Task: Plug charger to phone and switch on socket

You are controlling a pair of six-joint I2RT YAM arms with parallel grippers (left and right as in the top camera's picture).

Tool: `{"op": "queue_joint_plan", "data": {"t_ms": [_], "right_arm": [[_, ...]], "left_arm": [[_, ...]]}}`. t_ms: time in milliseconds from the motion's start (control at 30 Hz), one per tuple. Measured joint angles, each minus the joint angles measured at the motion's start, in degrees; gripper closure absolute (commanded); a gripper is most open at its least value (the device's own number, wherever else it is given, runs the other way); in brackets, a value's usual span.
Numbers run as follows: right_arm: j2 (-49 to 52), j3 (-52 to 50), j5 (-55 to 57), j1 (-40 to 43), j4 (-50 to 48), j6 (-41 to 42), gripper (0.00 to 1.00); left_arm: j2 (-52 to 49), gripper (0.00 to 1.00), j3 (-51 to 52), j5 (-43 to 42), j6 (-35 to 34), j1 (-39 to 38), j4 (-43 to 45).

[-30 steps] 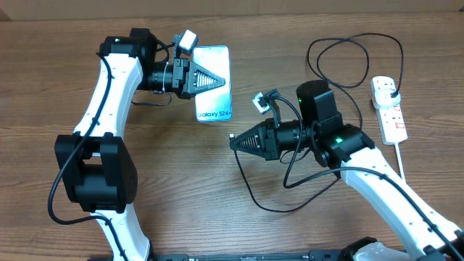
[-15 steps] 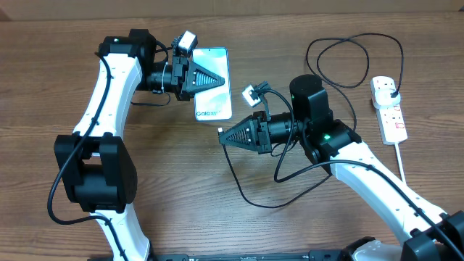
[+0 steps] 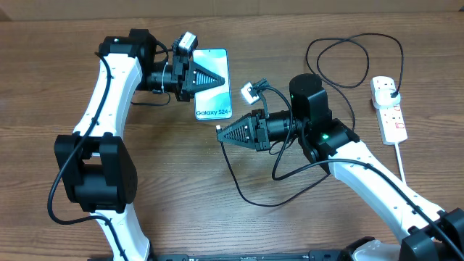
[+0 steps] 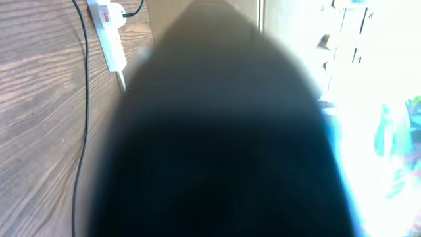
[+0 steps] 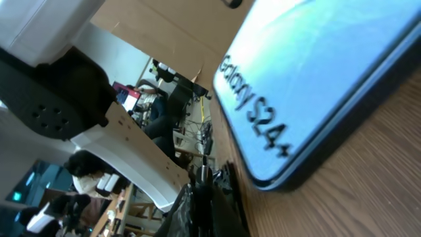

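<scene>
item: left gripper [image 3: 221, 81]. upper middle of the overhead frame, fingers over the screen of the phone [image 3: 215, 109]. whether they grip it or press down cannot be told.

item: right gripper [image 3: 221, 133]. centre of the overhead frame, just below the phone's lower edge, jaws clamped on the connector end of the charger [image 3: 236, 177]. a small pale tip shows at the fingertips.

item: phone. under the left gripper's fingers, upper middle, lower edge facing the connector. whether the gripper holds it above the table [image 3: 181, 188] cannot be told.

item: charger, remainder. slack cable loops across lower centre and upper right. its plug sits in the socket [image 3: 391, 119] at the right edge.

risk, judged:
- the connector looks near the phone's edge but not in it. if the tip meets the rim off-line or tilted, it would likely skid along the case instead of seating.
- a push from the right gripper could slide the phone up-frame if the left gripper grips it only lightly.
- the slack cable under the right arm may snag on the arm and tug the tip askew.
- the socket's switch state is too small to read.

views compared:
- the overhead gives the whole layout, the cable run and the socket.
- the right wrist view shows the phone [image 5: 329, 72] edge-on, its lettering large in the upper right and the fingertips [image 5: 210, 207] low in the frame. no port can be made out.
- the left wrist view is mostly dark blur from its own fingers [image 4: 217, 131], with the socket [image 4: 108, 36] at upper left.
</scene>
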State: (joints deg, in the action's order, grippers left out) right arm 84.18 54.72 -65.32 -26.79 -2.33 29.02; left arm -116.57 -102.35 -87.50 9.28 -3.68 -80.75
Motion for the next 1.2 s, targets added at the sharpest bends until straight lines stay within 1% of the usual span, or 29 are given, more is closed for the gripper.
{"op": "queue_joint_plan", "data": {"t_ms": [400,933,1200], "right_arm": [[0.0,0.0,2.4,-0.3,-0.2,2.5,0.96],[0.0,0.0,4.7,-0.3,-0.7,4.2,0.96],[0.0,0.0,6.2,-0.3,-1.0,6.9,0.96]], "left_arm": [[0.0,0.96,0.0,-0.3,-3.2,-2.0,3.1],[0.0,0.96,0.0,-0.4,-3.3,-1.9,5.4],[0.0,0.96,0.0,-0.6,-3.2,-1.9,5.8]]}}
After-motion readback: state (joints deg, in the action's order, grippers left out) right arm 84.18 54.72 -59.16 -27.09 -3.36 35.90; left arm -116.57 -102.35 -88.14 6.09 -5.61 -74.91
